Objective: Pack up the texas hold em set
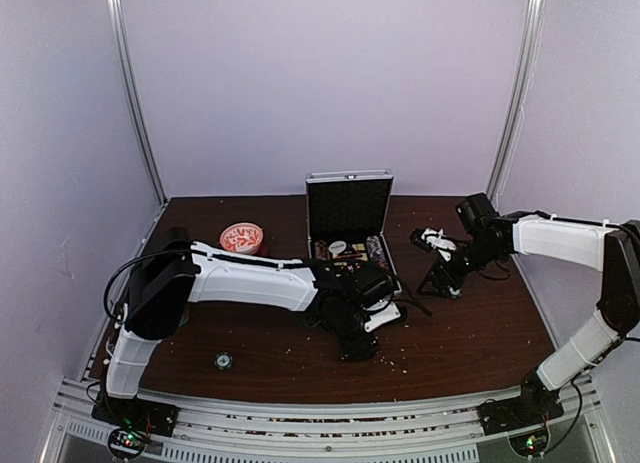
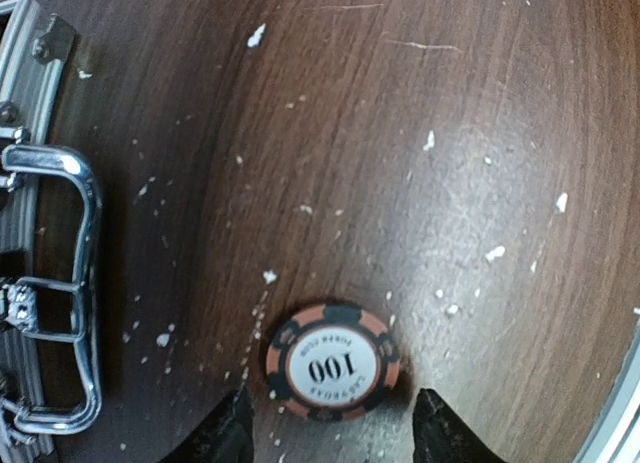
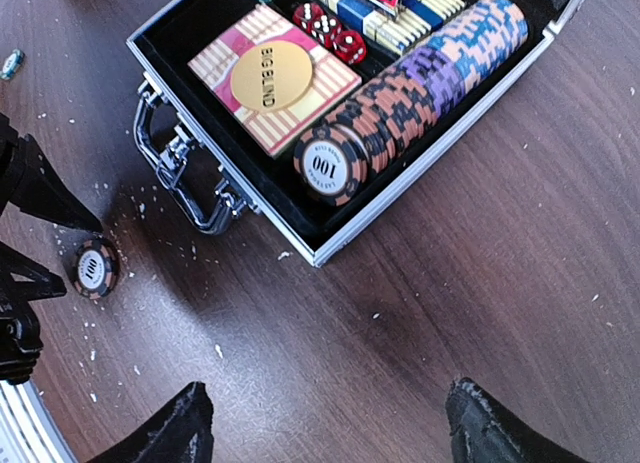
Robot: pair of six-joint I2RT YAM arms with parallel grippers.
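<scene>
The left fingers point(image 2: 228, 433) stand apart and empty, straddling one loose chip point(image 2: 333, 361) that lies flat, face up, on the tabletop point(image 2: 470, 153). It sits between the tips, touching neither as far as shows. Being round, it has no long axis; the left arm is plainly nearer. To one side of these fingers is the handle point(image 2: 90, 283) of the open case point(image 3: 450, 138). The right fingers point(image 3: 180, 423) are spread wide, holding nothing, the case ahead of them. Inside: two chip rows point(image 3: 430, 83) running away from them, two card boxes point(image 3: 225, 63), one yellow disc point(image 3: 272, 75), apparently three dice point(image 3: 330, 28). A second loose chip point(image 1: 222, 361) lies well apart.
</scene>
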